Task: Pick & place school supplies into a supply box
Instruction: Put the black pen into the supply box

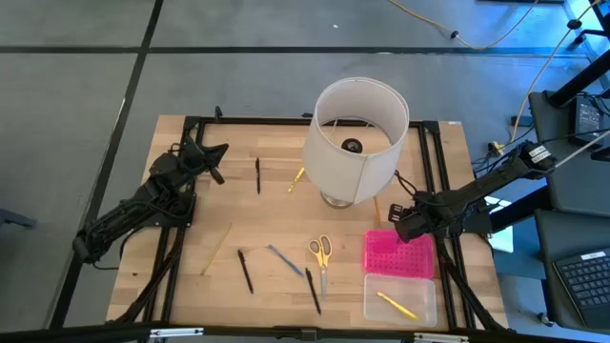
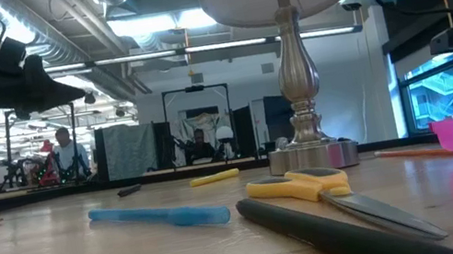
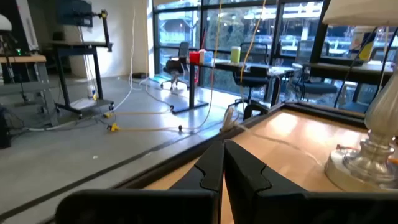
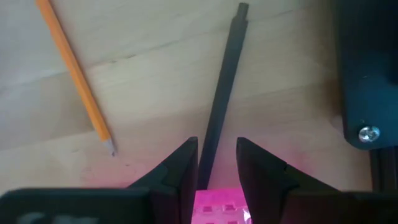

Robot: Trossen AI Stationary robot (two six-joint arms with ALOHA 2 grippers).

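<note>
The supply box lies open near the table's right near corner. Its pink dotted base (image 1: 398, 253) lies beside the clear lid (image 1: 400, 298), which holds a yellow pencil (image 1: 396, 305). My right gripper (image 1: 398, 221) (image 4: 217, 146) hovers at the base's far edge, slightly open, with a thin black pen (image 4: 224, 74) between its fingers. An orange pencil (image 4: 74, 68) lies on the wood beside it. Yellow-handled scissors (image 1: 320, 255), a grey-blue pen (image 1: 284, 259) and black pens (image 1: 245, 271) (image 1: 313, 291) (image 1: 257, 175) lie flat on the table. My left gripper (image 1: 217, 152) (image 3: 222, 152) is shut and raised at the far left. My right gripper has the black pen's near end (image 4: 208, 146) between its fingers, running along them and pointing away. The pen lies close against one finger (image 4: 186, 162), and a gap shows between it and the other finger (image 4: 249, 162). I cannot tell whether the fingers touch it.
A table lamp with a big white shade (image 1: 355, 141) stands at the table's middle, just left of my right gripper. A pale pencil (image 1: 216, 248) and a short yellow piece (image 1: 296, 179) lie on the wood. Black frame rails run along the table's sides.
</note>
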